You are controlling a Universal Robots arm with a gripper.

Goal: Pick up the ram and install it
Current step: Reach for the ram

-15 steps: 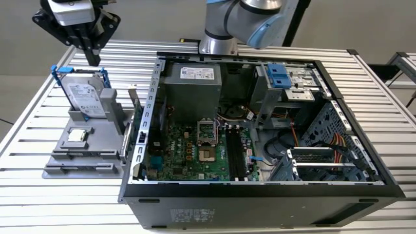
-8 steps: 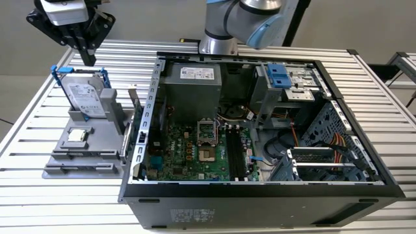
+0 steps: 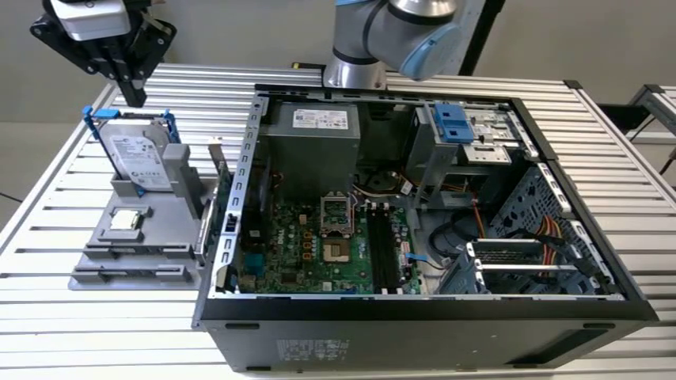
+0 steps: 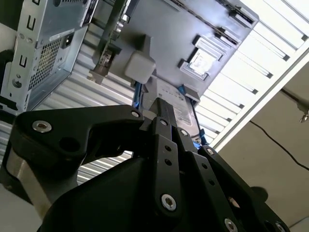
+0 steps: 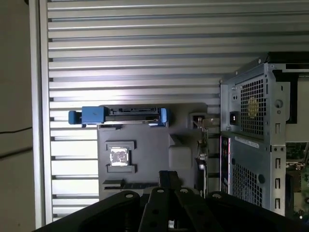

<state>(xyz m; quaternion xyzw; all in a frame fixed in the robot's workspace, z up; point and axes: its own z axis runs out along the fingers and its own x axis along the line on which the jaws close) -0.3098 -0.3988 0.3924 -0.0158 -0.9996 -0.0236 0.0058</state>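
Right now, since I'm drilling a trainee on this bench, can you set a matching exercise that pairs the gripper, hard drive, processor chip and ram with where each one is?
Things
1. gripper
2. hard drive
3. processor chip
4. ram

Places
A. lying flat on the grey tray
B. in the air over the tray
C. standing upright in a blue frame
D. in the long slotted holders on the tray

Pairs: 1-B, 2-C, 3-A, 4-D

Ribbed aluminium table [image 3: 63, 332] spans exterior view. Plain grey wall [image 3: 243, 32] across top. Second slatted table [image 3: 660, 103] at exterior view's right edge. Beige floor [image 5: 14, 96], black cable [image 5: 14, 131] in first wrist view.
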